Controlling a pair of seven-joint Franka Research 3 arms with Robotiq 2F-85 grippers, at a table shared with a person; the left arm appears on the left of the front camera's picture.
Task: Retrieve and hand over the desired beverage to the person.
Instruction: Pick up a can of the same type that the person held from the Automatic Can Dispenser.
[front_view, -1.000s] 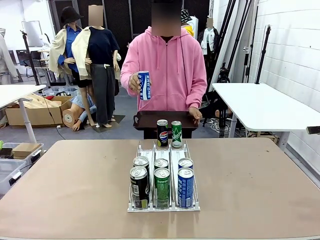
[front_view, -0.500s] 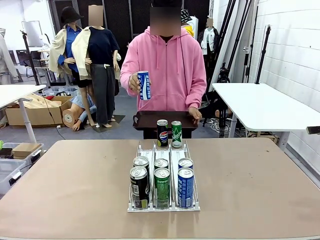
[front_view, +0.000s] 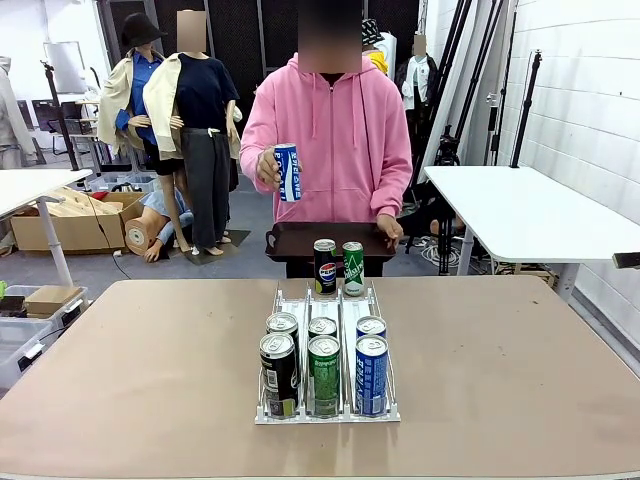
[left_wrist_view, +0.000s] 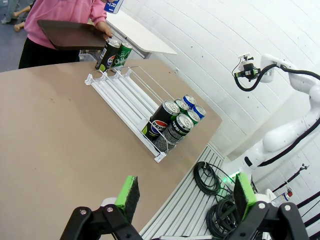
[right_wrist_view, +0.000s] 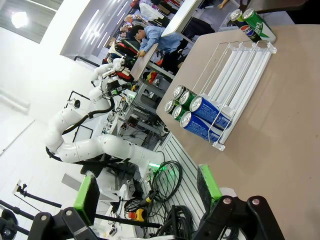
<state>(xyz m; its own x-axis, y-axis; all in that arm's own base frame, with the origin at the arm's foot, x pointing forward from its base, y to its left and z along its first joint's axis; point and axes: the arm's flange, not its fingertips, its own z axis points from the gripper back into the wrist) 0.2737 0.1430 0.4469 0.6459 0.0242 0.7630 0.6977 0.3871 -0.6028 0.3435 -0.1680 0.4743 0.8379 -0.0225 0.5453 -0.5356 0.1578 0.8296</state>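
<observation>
Left gripper (left_wrist_view: 185, 195) and right gripper (right_wrist_view: 147, 191) gape empty; the upright blue can (front_view: 371, 376), at the rack's (front_view: 327, 417) near-right corner, seems nearer the right one.

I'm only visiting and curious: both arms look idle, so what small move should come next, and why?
Probably the open right gripper should start reaching toward the front blue can in the right lane of the rack. The person holds up a similar blue can and a dark tray, which seems to signal that choice.
</observation>
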